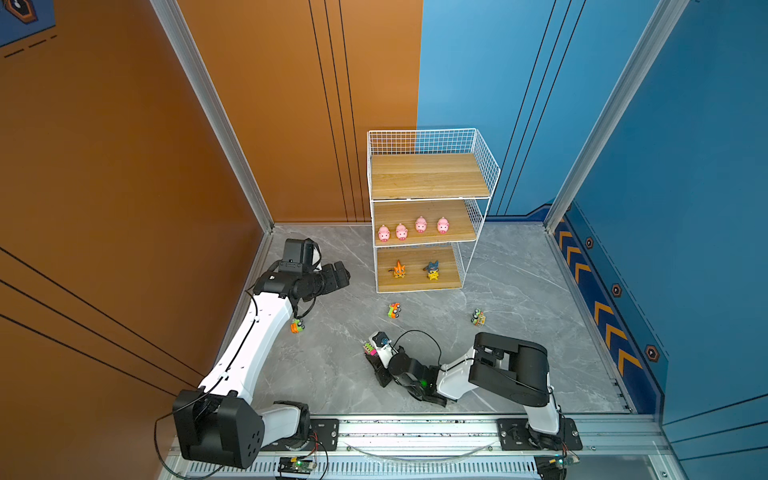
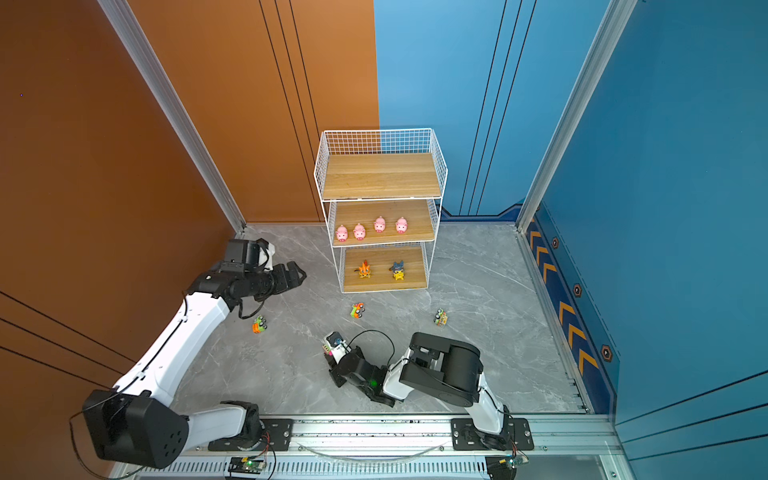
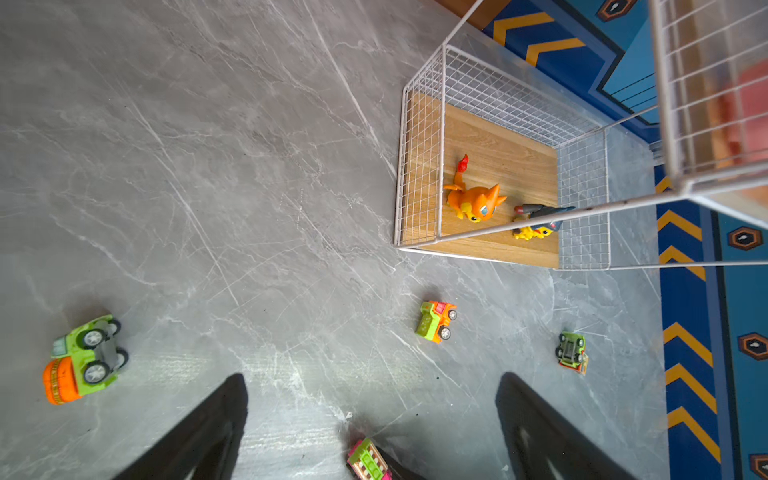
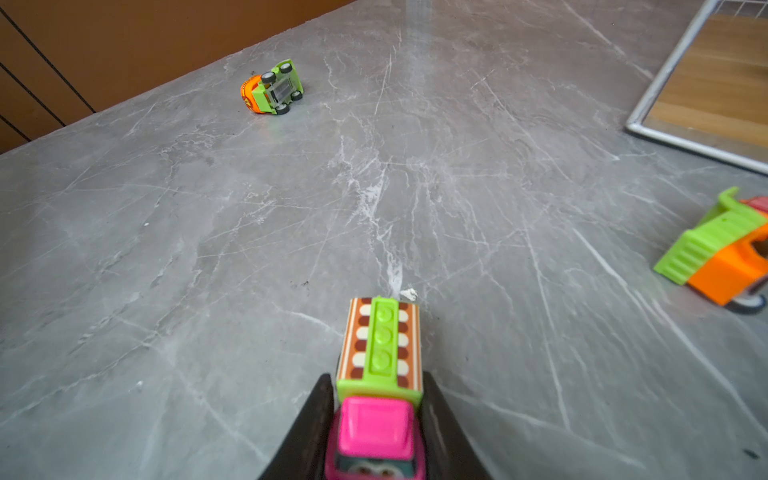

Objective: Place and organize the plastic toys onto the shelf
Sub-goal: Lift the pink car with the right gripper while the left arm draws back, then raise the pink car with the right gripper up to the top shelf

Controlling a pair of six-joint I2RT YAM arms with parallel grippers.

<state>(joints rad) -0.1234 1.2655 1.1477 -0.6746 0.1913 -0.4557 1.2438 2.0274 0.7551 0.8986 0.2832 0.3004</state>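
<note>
Pigs (image 1: 420,224), four in a row, stand on the middle board of the shelf (image 1: 428,176). On the shelf's bottom board an orange dragon figure (image 1: 399,269) and a blue-and-yellow figure (image 1: 433,270) stand side by side. All four cars are out on the gray floor (image 1: 519,291) in front of the shelf.

The orange car (image 1: 394,310) lies nearest the shelf, just before its bottom board. A fourth car (image 1: 478,317) lies off the shelf's front right corner, its underside and wheels showing. The green car (image 1: 297,325), with an orange drum, lies on its side well off the shelf's front left, beside the left arm.

The pink car (image 4: 376,432) is farther out from the shelf than the orange car, cab up, low at the floor. Whether its wheels touch the floor I cannot tell. The right gripper (image 4: 377,376) has it between its jaws, which pinch its two sides.

The left gripper (image 3: 372,375) hangs above the floor to the left of the shelf, jaws spread wide.
</note>
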